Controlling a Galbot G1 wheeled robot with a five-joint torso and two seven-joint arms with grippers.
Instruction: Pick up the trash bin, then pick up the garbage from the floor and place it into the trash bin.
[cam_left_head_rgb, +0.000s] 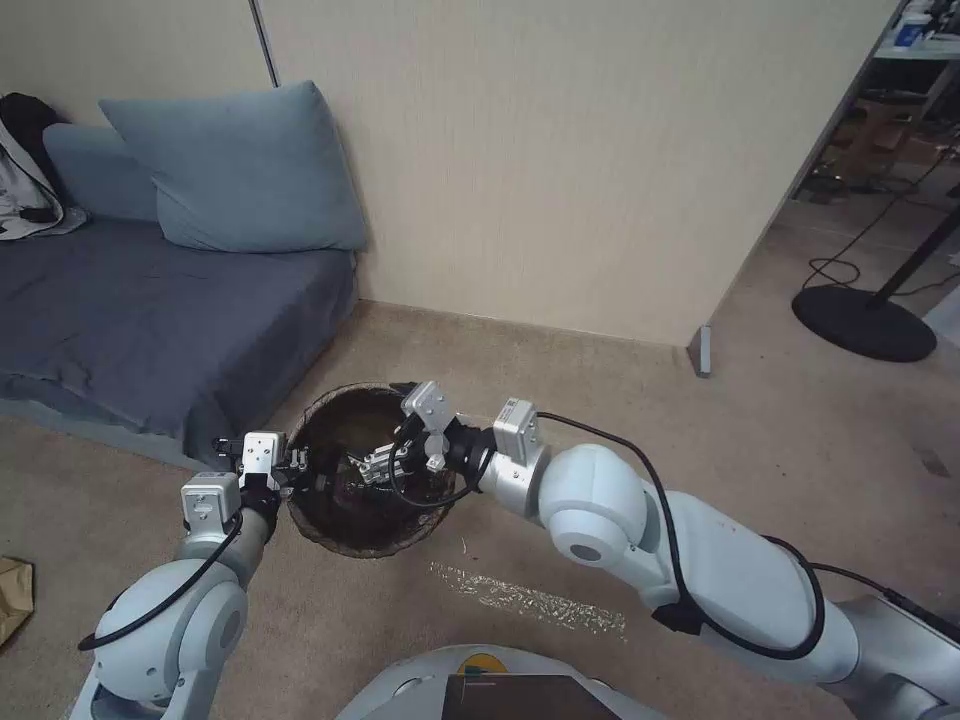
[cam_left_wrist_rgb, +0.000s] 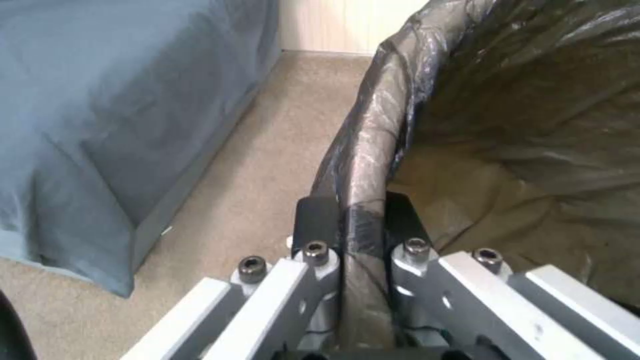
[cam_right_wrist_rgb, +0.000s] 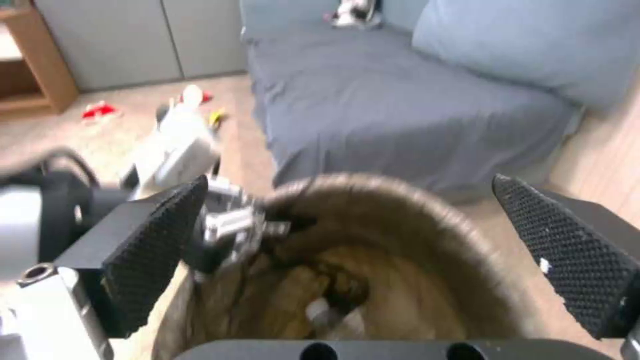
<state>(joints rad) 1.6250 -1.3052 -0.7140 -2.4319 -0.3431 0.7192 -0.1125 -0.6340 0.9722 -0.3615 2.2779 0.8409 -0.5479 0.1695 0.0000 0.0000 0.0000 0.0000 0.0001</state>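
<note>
The trash bin (cam_left_head_rgb: 365, 470), lined with a dark bag folded over its rim, sits just off the front corner of the bed (cam_left_head_rgb: 150, 320), over the carpet; whether it rests on the floor or is lifted cannot be told. The left tool (cam_left_wrist_rgb: 352, 220) pinches the bin's rim on the side nearest the bed, one pad outside and one inside, apparently to carry the bin and keep its mouth open. The right tool (cam_right_wrist_rgb: 360, 260) is over the bin's mouth with its pads (cam_right_wrist_rgb: 157, 245) spread wide and nothing between them, a pose suited to dropping something in. A pale object (cam_right_wrist_rgb: 327, 312) lies at the bin's bottom, too blurred to identify. Litter beyond the bed, red (cam_right_wrist_rgb: 98, 110) and yellow (cam_right_wrist_rgb: 215, 117), is indistinct. A crinkled foil strip (cam_left_head_rgb: 530, 600) lies on the carpet near the bin; a brown paper bag (cam_left_head_rgb: 12, 595) is cut off at the edge.
</note>
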